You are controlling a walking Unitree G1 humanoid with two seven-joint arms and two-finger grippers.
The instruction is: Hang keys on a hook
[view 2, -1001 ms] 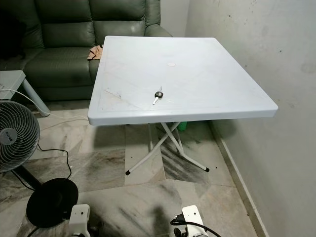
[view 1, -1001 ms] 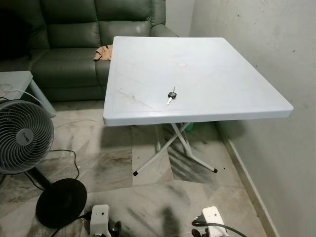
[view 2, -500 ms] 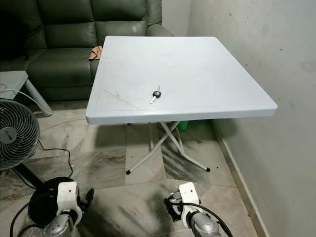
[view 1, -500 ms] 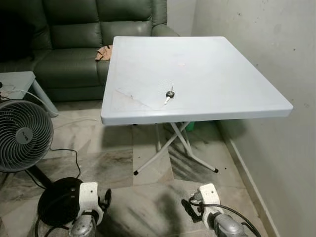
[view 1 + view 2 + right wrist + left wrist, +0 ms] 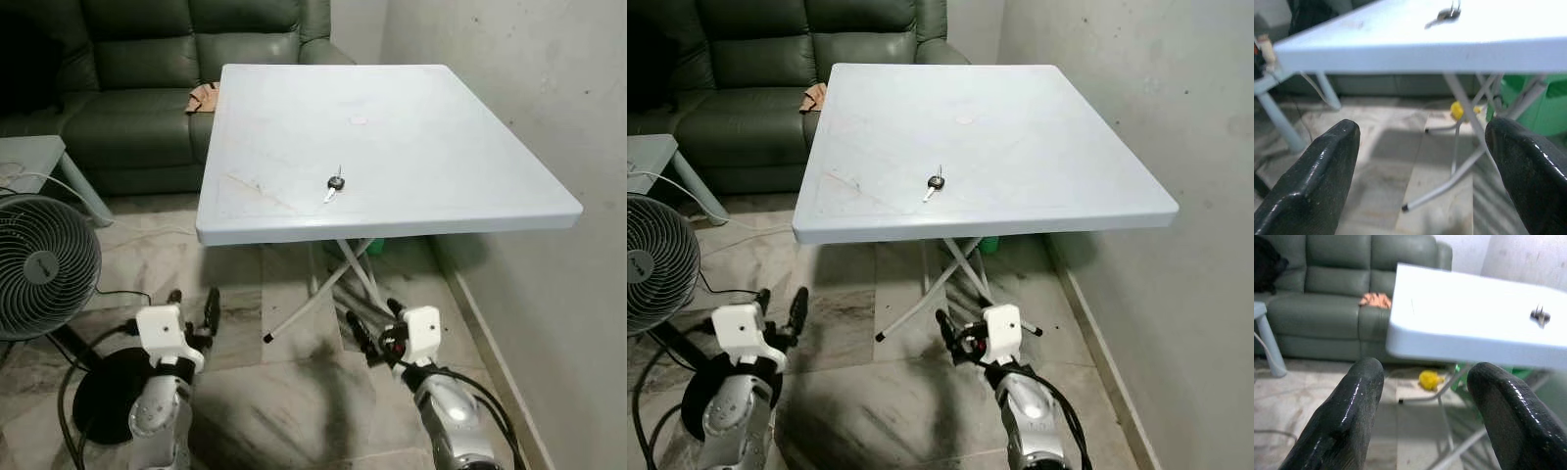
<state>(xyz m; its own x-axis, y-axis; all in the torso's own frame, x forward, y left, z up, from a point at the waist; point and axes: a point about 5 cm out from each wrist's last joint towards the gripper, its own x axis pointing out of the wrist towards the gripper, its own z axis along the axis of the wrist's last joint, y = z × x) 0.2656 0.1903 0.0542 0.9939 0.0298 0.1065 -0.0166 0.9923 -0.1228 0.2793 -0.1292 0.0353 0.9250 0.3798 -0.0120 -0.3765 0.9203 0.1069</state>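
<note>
Your left gripper and right gripper are now raised, fingers spread, toward the table.

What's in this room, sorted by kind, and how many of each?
Keys: 1
White folding table: 1
Green sofa: 1
Fan: 1
Robot grippers, left gripper and right gripper: 2
Total: 6

Our two silver arms end in white wrist blocks, black cables looping alongside; left gripper and right gripper carry glossy black fingers.
</note>
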